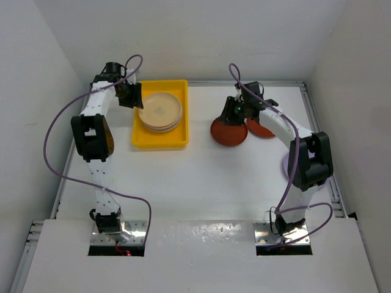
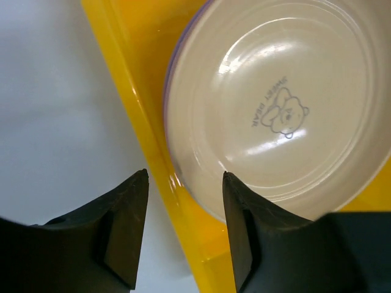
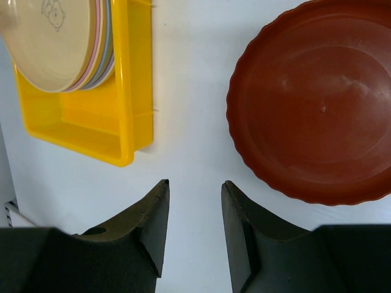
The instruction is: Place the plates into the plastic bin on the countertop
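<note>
Left claw (image 2: 184, 178): black matte fingers, parted, gripping nothing. One finger is over the tabletop (image 1: 201, 177), the other over the bin's edge.

Plastic bin (image 1: 160, 140): bright yellow, smooth, rectangular, with low walls and rounded corners. It stands at the rear left of the glossy white tabletop.

Stack of plates (image 3: 102, 52): round, shallow plastic, lying inside the bin. Pink, lilac and blue rims show beneath the top one.

Cream plate (image 2: 287, 73): glossy, topmost. It is printed with a bear outline and the words "SWEET BEAR".

Right claw (image 3: 194, 186): fingers parted, empty, above bare tabletop between the bin and the red plates.

Dark red plate (image 3: 311, 104): scalloped rim, dull sheen, flat on the tabletop.

Second dark red plate (image 1: 263, 129): just right of the first, partly hidden by the arm.
</note>
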